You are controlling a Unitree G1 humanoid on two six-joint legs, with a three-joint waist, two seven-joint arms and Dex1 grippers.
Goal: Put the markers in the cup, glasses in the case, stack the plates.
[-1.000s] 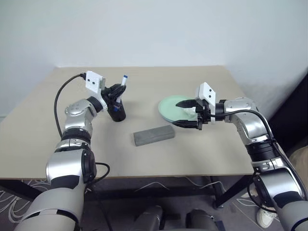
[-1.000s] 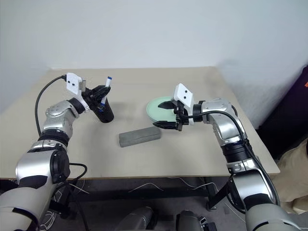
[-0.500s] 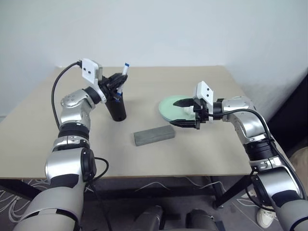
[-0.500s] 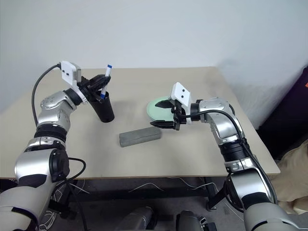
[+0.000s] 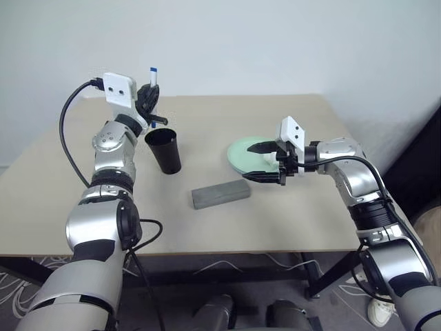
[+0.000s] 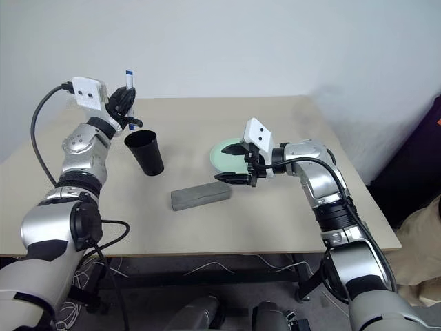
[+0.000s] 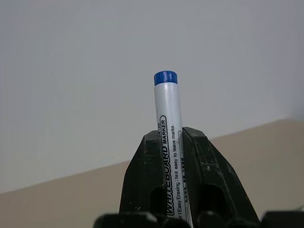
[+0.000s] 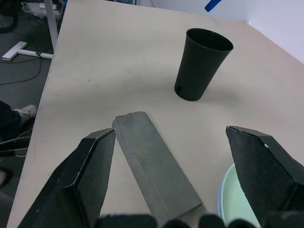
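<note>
Above the black cup [image 5: 164, 149], at its eleven o'clock, the left gripper [image 5: 151, 105] clenched a whiteboard marker [image 7: 170, 137]; the right gripper [image 5: 266, 163] gaped unladen over the mint-green plate [image 5: 242, 153].

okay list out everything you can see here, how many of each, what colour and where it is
Table: one, beige, under everything.
Cup: one, black, upright on the table's left part, apart from the case.
Marker: one, white barrel with blue end, gripped in the left tool, held above and behind the cup.
Case: one, grey, lid shut, lying near the table's middle.
Plates: mint green stacked on light blue, right of the case.
Left tool: one, black, shut on the marker.
Right tool: one, black, open, hanging over the plates' near edge.
</note>
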